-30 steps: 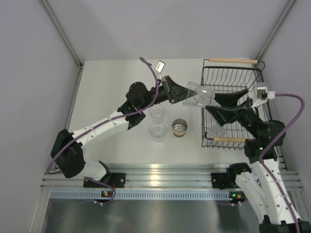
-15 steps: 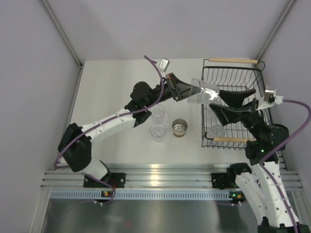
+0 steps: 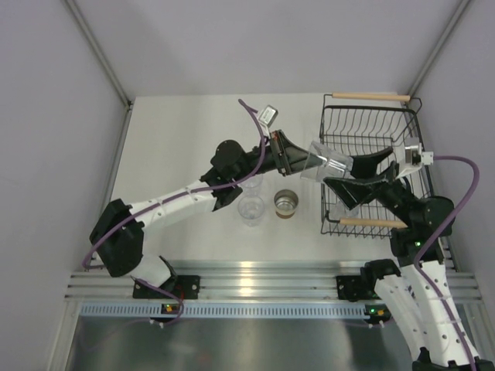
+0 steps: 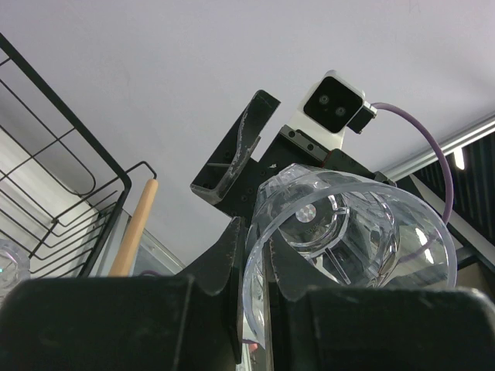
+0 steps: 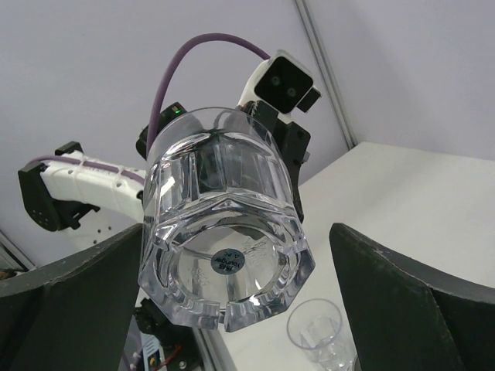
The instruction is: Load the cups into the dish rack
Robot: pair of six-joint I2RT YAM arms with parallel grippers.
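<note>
**Cup mid-air between two end effectors, at rack's edge**

Nearest, on the surface point(image 3: 178, 139), near side of the left end effector point(image 3: 303, 161): two clear cups point(image 3: 250, 209), upright, one behind the other. The farther one is partly under the left arm. Metal cup point(image 3: 286, 203) just right of them, upright. Another clear cup already loaded.

Left end effector clamped on the rim of the held cup point(image 3: 329, 165), one finger inside the wall, one outside. Cup lies on its side, base pointing at the right end effector point(image 3: 339, 173), above the rack's left wall.

Right end effector: fingers wide apart, flanking the cup's base with a visible gap only on the right side in its wrist view. No contact.

Rack point(image 3: 363, 120) beneath and beyond both end effectors.

Likely step: handover.

Risks:
- Left lets go before right has closed: cup drops onto the rack wall, may bounce out to the surface.
- Right closes on the slick, faceted base: cup could squirt out.
- Rim pinch is thin, so a nudge from a closing finger could swing the cup.
- Fingers close together, so a clash is possible.
</note>
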